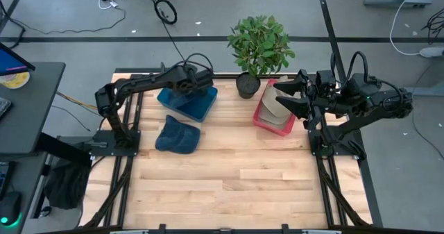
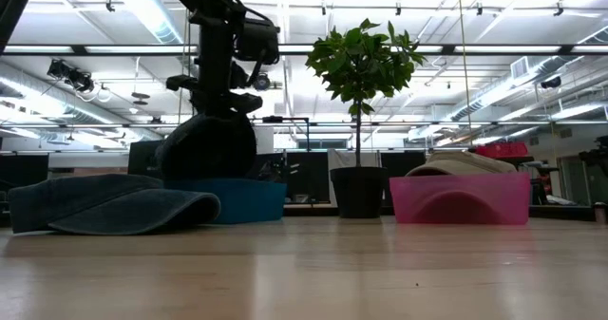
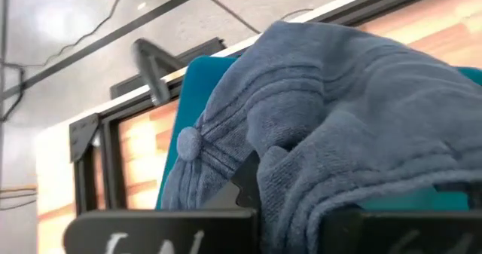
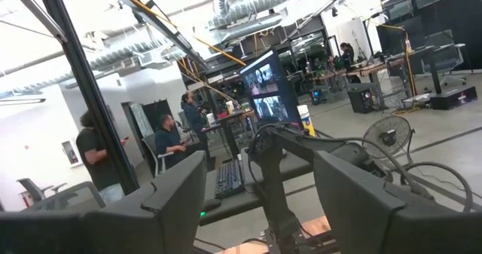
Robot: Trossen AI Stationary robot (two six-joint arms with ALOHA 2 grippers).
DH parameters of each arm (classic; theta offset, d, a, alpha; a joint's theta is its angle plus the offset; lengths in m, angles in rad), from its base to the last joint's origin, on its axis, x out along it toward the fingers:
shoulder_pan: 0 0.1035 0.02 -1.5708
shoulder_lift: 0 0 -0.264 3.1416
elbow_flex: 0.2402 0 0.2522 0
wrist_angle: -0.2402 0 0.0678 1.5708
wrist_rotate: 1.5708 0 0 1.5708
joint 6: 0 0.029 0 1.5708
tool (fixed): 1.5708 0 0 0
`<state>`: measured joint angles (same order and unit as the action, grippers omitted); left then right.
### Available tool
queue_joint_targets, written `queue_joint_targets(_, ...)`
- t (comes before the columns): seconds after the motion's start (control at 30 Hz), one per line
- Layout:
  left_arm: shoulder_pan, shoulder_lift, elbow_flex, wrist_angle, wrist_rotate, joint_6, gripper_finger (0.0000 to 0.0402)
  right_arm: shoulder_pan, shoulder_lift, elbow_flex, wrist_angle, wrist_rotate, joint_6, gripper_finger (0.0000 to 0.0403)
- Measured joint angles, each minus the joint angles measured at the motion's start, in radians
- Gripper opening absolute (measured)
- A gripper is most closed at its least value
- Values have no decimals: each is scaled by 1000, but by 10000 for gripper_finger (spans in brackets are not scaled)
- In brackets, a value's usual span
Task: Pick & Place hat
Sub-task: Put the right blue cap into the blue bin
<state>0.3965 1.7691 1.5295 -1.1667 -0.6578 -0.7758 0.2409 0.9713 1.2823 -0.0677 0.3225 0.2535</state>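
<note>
A dark blue hat (image 3: 331, 111) is bunched in my left gripper (image 3: 282, 224), which is shut on it over the blue bin (image 1: 196, 107) at the table's far left. In the low view this hat (image 2: 207, 149) hangs as a rounded lump just above the bin (image 2: 242, 199). A second blue hat (image 1: 177, 135) lies flat on the wood in front of the bin. My right gripper (image 1: 288, 95) is open and holds nothing. It hovers level over the pink bin (image 1: 262, 117), where a beige hat (image 1: 275, 105) lies. My left gripper pinches gathered folds of the dark blue hat's crown (image 3: 263, 171), close to the top button (image 3: 188, 141), in several layers. The fingers come from above, pointing down. The hat hangs slack below them, and I cannot tell whether its lower edge (image 2: 204, 175) touches the bin.
A potted plant (image 1: 258, 46) stands at the far edge between the two bins. The near half of the wooden table (image 1: 229, 185) holds nothing. The right wrist view looks into the room, where people sit at desks.
</note>
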Motion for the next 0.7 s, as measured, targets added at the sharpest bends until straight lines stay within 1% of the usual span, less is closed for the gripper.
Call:
queue_joint_targets(0.1,0,0,0,40,19,69,25,0,0,0,0,0,0,249)
queue_joint_targets(0.17,0,0,0,49,34,86,44,0,0,0,0,0,0,249)
queue_joint_targets(0.27,-1,0,0,48,38,89,87,0,0,0,0,0,0,249)
queue_joint_targets(0.37,0,0,0,51,39,92,141,0,0,0,0,0,0,249)
queue_joint_targets(0.47,-5,-2,1,68,75,102,194,0,0,0,0,0,0,249)
queue_joint_targets(0.53,-16,-5,3,88,82,130,226,0,0,0,0,0,0,249)
queue_joint_targets(0.63,-31,-6,17,94,84,147,262,0,0,0,0,0,0,249)
queue_joint_targets(0.7,-40,-6,23,101,88,173,280,0,0,0,0,0,0,249)
